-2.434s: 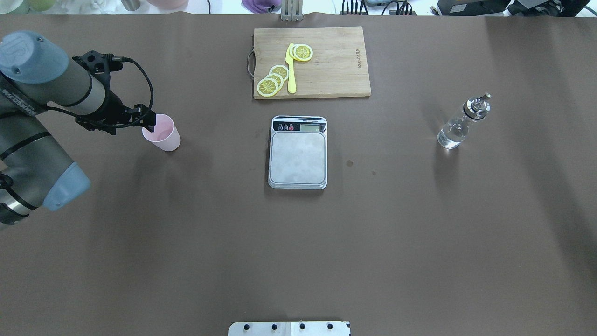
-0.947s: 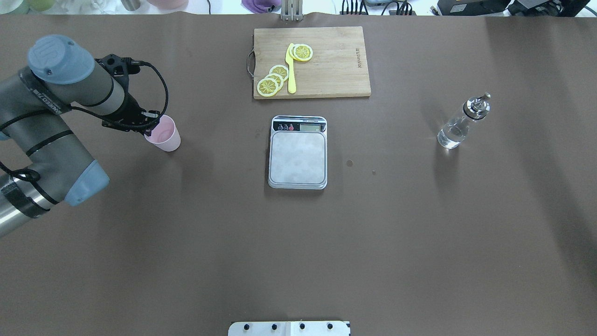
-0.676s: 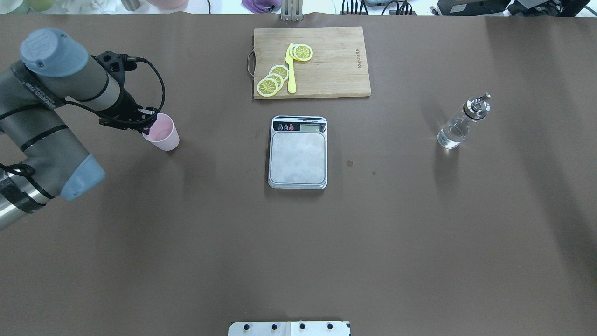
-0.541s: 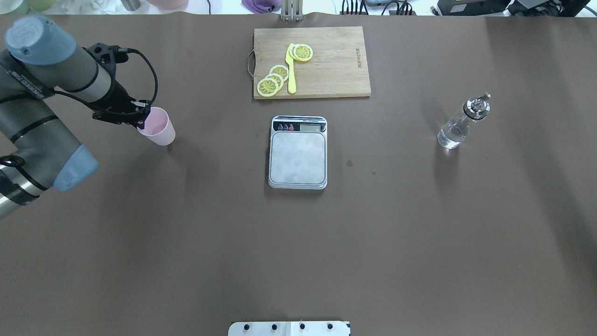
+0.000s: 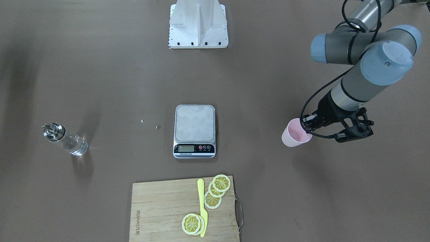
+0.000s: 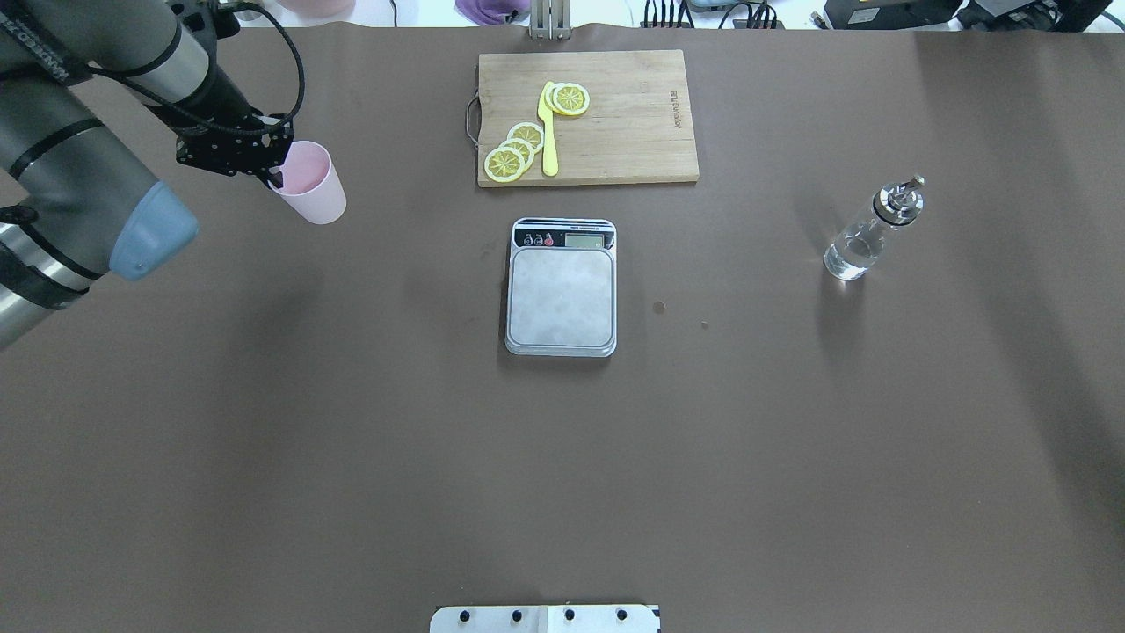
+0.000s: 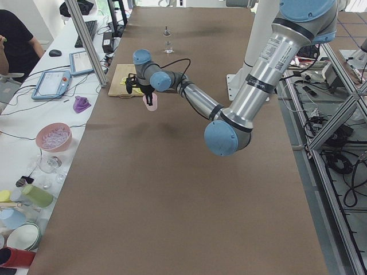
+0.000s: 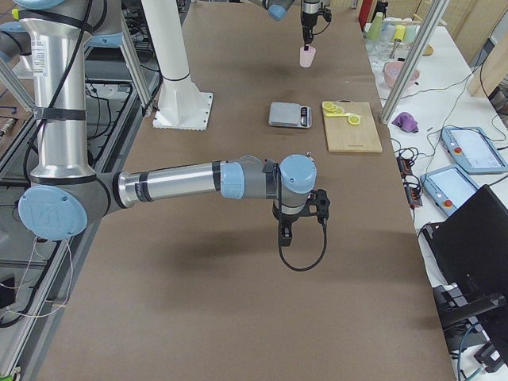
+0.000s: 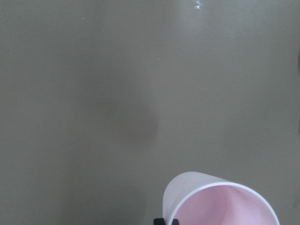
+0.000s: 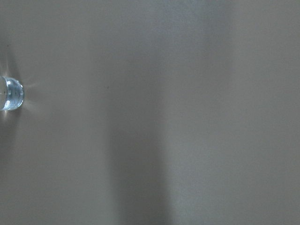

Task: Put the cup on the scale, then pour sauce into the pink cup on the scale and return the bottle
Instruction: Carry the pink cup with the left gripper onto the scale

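Note:
My left gripper point(image 6: 274, 174) is shut on the rim of the pale pink cup point(image 6: 309, 182) and holds it upright above the table at the far left. The cup also shows in the front view point(image 5: 295, 137) and low in the left wrist view point(image 9: 220, 201). The scale point(image 6: 561, 294) sits at the table's middle, its steel platform bare. The glass bottle point(image 6: 866, 236) with the clear sauce stands upright at the right. My right gripper point(image 8: 284, 234) shows only in the exterior right view, hanging above the table; I cannot tell whether it is open or shut.
A wooden cutting board point(image 6: 642, 116) with lemon slices point(image 6: 514, 151) and a yellow knife point(image 6: 548, 132) lies beyond the scale. The robot base plate point(image 6: 545, 619) is at the near edge. The bottle's base shows at the right wrist view's left edge point(image 10: 10, 93).
My left arm has risen with the cup in its grip, lifting it off the table and carrying it a little toward the far edge. Scale and bottle have not moved.

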`<state>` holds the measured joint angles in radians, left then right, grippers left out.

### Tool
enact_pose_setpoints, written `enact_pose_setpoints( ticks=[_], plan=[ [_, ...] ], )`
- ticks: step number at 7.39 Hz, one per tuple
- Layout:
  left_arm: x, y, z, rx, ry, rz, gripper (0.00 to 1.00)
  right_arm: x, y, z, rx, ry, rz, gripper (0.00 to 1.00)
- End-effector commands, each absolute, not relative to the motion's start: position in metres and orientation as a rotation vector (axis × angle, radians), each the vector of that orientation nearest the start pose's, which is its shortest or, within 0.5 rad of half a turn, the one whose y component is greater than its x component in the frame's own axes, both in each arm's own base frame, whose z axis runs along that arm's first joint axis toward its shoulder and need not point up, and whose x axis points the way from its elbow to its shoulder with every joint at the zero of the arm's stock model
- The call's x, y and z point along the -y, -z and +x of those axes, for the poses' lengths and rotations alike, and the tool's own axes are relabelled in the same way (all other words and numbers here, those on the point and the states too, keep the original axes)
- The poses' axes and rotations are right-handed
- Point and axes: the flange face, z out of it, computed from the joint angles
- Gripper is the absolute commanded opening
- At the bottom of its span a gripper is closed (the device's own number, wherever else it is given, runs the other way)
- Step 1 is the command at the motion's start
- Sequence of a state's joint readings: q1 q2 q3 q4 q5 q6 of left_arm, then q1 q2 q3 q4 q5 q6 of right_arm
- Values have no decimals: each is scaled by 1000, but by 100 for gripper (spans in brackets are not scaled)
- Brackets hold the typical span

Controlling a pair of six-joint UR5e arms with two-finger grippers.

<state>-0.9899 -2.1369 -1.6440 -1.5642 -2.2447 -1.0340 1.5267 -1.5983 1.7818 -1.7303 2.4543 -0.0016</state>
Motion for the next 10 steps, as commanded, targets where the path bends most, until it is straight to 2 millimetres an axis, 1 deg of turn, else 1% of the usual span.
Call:
enact_pose_setpoints(
  ticks=[1,2,3,4,5,6,7,8,9,10],
  plan=[
    [591,-226,330,-919,294,-97,0,476,-577,35,884,53,3,100],
    [577,-206,358,-931,313,-131,0,476,-577,35,884,53,3,100],
    [561,-178,396,-942,327,-174,0,476,-575,35,885,55,7,100],
    [561,-148,418,-950,365,-189,0,476,-573,35,886,57,10,100],
    [552,-129,450,-935,387,-188,0,475,-574,36,886,54,9,100],
    [549,-121,472,-916,401,-173,0,475,-575,35,884,55,7,100],
    [551,-113,490,-897,412,-169,0,475,-574,35,884,56,8,100],
    [548,-108,506,-882,416,-163,0,476,-573,35,884,57,10,100],
    [535,-110,524,-870,408,-166,0,476,-573,35,884,57,10,100],
    [525,-116,536,-855,402,-157,0,476,-573,36,886,55,10,100]
  ],
)
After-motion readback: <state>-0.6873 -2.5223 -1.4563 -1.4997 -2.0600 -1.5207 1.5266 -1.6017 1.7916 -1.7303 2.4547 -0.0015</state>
